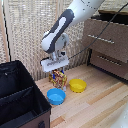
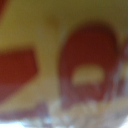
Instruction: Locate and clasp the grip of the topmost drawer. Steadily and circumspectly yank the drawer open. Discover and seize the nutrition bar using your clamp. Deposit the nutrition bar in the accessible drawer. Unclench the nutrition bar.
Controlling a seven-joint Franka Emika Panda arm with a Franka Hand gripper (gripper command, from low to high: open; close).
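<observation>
Clamp sits low over the wood floor, fingers pointing down at the top of the nutrition bar; they're still wide open around the bar's upper part, starting to close but not yet pinching it. Bar stands upright, just behind the blue bowl and beside the yellow bowl. Whether the bar's base touches the floor, can't tell. Wrist view is filled by the wrapper, out of focus: yellow ground with big red shapes, very close to the lens. Topmost drawer of the dark dresser, at the exterior view's right, is pulled out, silver bar handle facing out; lower drawer below it closed. Black case sits at the exterior view's lower left, lid open
</observation>
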